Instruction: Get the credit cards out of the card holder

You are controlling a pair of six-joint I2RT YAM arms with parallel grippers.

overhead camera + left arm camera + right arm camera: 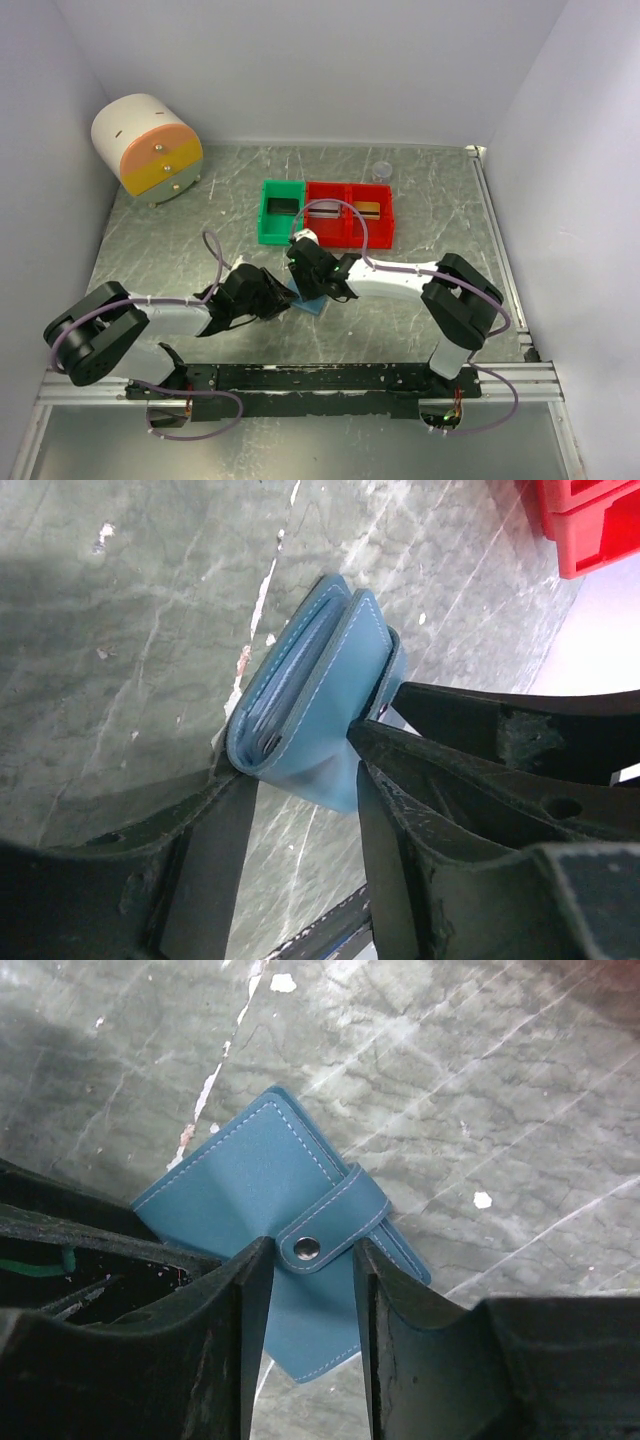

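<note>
Mounting rail (330,378): seen at 6 o'clock on the table (430,210), with both arm bases bolted to it.

Left gripper (295,765): reached in from 8 o'clock. It is closing on the near end of the card holder. Its fingers are still apart, one on either side of that end.

Card holder (250,1180): blue-grey, found just on the 6 o'clock side of the table's middle, between the two grippers. It is folded shut, with the strap wrapped over its edge and the snap (307,1248) fastened. Thin layers are seen between the panels in the left wrist view; whether they are cards or pockets cannot be told.

Right gripper (312,1250): brought in from 4 o'clock and held over the card holder. Its fingers are spread, with the snap framed in the gap between them. Nothing is gripped by them.

Green bin (264,215): set at 12 o'clock from the card holder; a dark card (282,207) is seen lying in it.

Red bins (345,238): two are joined at the green bin's 3 o'clock side. A greyish card (322,212) is seen in the first and a golden card (368,209) in the second, though both are small in the view.

Clear round piece (381,171): placed at 1 o'clock, beyond the red bins.

Drawer unit (148,145): a cream drum with an orange and a yellow drawer, set at 10 o'clock in the far corner.
</note>
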